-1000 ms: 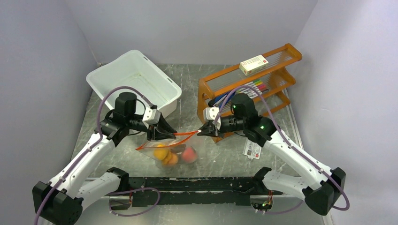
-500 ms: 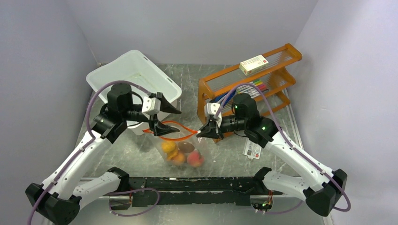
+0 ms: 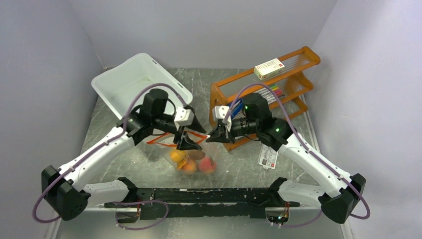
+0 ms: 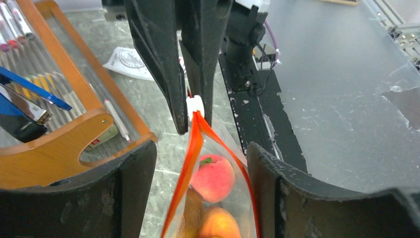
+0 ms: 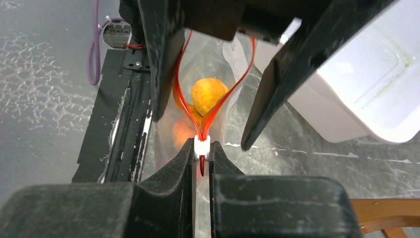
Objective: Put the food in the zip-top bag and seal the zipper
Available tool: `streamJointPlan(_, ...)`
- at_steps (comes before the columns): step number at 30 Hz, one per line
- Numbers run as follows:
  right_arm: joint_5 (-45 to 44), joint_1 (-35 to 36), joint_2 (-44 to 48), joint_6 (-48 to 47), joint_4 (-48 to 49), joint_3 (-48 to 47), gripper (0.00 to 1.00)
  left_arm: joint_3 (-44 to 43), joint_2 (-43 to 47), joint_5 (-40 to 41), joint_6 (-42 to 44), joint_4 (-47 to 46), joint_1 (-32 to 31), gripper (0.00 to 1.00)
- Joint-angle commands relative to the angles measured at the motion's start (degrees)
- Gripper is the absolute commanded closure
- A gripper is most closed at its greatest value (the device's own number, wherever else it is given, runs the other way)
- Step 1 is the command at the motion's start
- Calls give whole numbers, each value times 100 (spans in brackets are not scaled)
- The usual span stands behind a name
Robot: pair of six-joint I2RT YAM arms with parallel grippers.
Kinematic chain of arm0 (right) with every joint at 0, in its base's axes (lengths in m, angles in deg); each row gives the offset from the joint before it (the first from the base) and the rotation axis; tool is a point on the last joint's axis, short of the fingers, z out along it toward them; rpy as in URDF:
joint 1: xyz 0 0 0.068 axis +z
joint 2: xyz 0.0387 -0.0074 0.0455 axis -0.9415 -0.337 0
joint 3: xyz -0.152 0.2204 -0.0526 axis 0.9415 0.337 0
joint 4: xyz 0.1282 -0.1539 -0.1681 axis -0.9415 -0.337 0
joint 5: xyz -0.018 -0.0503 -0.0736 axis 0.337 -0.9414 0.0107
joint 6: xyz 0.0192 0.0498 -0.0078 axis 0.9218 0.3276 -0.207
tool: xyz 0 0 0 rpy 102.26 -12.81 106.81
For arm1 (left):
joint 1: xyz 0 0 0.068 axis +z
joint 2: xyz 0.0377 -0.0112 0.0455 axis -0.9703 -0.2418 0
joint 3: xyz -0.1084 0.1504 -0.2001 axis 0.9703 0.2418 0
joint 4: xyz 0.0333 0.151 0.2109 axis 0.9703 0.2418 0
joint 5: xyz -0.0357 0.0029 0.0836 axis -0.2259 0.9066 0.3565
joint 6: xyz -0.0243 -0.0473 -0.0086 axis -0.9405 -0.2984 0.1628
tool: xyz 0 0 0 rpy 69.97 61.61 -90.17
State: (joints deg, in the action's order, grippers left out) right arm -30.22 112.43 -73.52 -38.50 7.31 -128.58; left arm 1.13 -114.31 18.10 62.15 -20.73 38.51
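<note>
The clear zip-top bag [image 3: 191, 160] hangs from its right end with the food inside: a peach-pink fruit [image 4: 213, 177], an orange one [image 5: 209, 94] and a brownish one. My right gripper [image 3: 215, 135] is shut on the white tab [image 5: 202, 147] at the end of the orange-red zipper [image 4: 192, 148]. From there the zipper's two strips spread apart in a V. My left gripper [image 3: 193, 135] is open and straddles the bag's mouth close to the right gripper, one finger [image 4: 133, 191] on each side of the strips, not pinching them.
A white tub [image 3: 142, 92] stands at the back left, just behind the left arm. An orange wooden rack [image 3: 263, 94] with markers and a small box [image 3: 268, 68] on top stands behind the right gripper. A paper card [image 3: 267, 158] lies at right. A black rail [image 3: 209, 196] runs along the front.
My left gripper let go of the bag's left end, opened, and moved right along the mouth until it straddles the zipper beside the right gripper. The bag swung right a little.
</note>
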Motion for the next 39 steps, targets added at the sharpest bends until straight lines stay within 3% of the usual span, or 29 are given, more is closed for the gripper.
streamJointPlan(1, 105, 43, 55, -135, -31, -114, 100, -200, -370, 641, 439, 234, -277, 40)
streamJointPlan(5, -7, 54, 363, 145, 278, 210, 100, -206, -400, 756, 532, 160, -354, 86)
streamJointPlan(6, -120, 50, 483, 275, 397, 345, 93, -184, -372, 819, 517, 131, -353, 92)
streamJointPlan(10, -685, 50, 1189, 994, 1196, 1185, 67, 5, -172, 894, 509, -43, -359, 93)
streamJointPlan(13, -854, 49, 1687, 1659, 2070, 1862, 55, 248, 36, 913, 297, -382, -363, 93)
streamJointPlan(17, -930, 52, 2001, 2240, 2742, 2341, 55, 418, 208, 913, 204, -543, -371, 93)
streamJointPlan(23, -1130, 50, 1787, 2239, 3022, 2328, 60, 486, 257, 898, 151, -616, -384, 93)
streamJointPlan(25, -1149, 50, 1701, 2207, 3095, 2305, 67, 486, 259, 891, 126, -638, -396, 93)
streamJointPlan(28, -1123, 51, 1631, 2231, 3228, 2302, 94, 510, 316, 919, 52, -685, -421, 93)
streamJointPlan(30, -1050, 51, 1626, 2231, 3273, 2298, 100, 542, 382, 971, -54, -772, -431, 93)
streamJointPlan(32, -927, 51, 1625, 2194, 3284, 2293, 100, 584, 453, 1031, -222, -917, -428, 83)
streamJointPlan(35, -851, 61, 1617, 2119, 3227, 2253, 100, 541, 534, 1218, -649, -1162, -436, 51)
streamJointPlan(39, -726, 81, 1654, 2019, 3152, 2207, 100, 393, 706, 1442, -914, -1267, -493, 40)
